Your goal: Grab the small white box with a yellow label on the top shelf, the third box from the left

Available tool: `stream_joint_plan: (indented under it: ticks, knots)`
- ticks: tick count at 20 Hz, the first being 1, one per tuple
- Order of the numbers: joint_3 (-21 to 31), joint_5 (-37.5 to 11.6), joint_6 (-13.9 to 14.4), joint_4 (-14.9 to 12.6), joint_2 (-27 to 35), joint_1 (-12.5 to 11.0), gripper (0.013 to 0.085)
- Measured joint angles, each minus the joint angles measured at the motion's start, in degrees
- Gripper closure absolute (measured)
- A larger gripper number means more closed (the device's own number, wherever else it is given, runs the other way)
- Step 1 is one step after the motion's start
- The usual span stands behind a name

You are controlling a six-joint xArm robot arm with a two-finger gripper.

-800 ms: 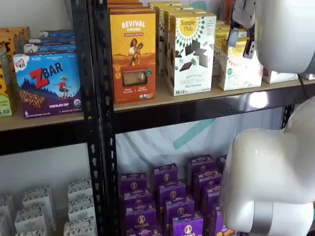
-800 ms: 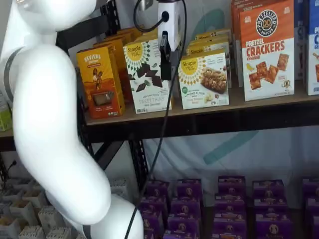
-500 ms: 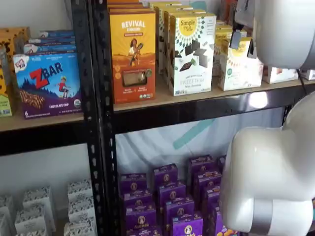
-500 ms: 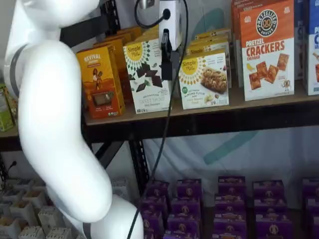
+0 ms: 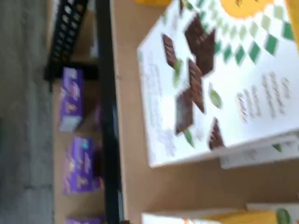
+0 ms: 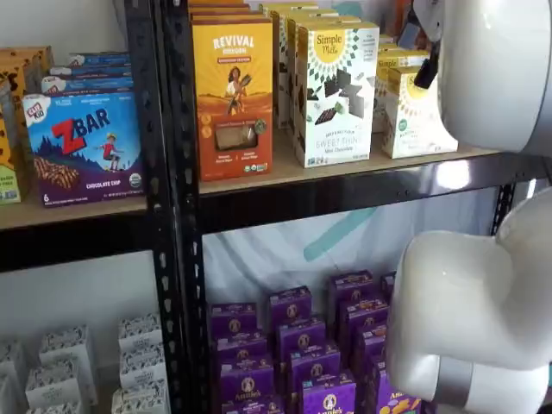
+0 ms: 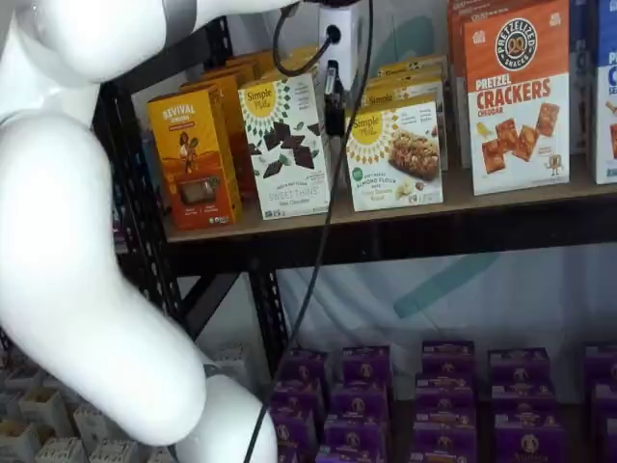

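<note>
White and yellow-labelled, the small box (image 7: 394,154) stood untouched on the top shelf (image 7: 386,214). We had our gripper (image 7: 334,98) just beside it; it was open. Grasping and lifting remained.

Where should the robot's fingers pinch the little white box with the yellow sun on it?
Probably across the two narrow side walls near the top of the short white carton with the round yellow sun label, coming from the front. It stands upright at the edge of the tan wooden top shelf, with a gap beside the taller white chocolate-squares carton. The black-fingered gripper hangs in that gap.
</note>
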Motion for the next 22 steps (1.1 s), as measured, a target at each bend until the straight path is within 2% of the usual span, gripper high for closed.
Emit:
stream_joint_plan:
  ticks: [4,9,13,22]
  knots:
    - [0.0,-4.0,-0.6,-3.4,1.2,1.4,0.013]
    - [-3.2,-4.3,-0.5,-6.8,5.5,2.5,0.013]
    - [-8.0,-1.3,0.9,-10.0,10.4,3.9,0.013]
    - [-16.0,7.6,3.9,-16.5,17.3,6.9,0.013]
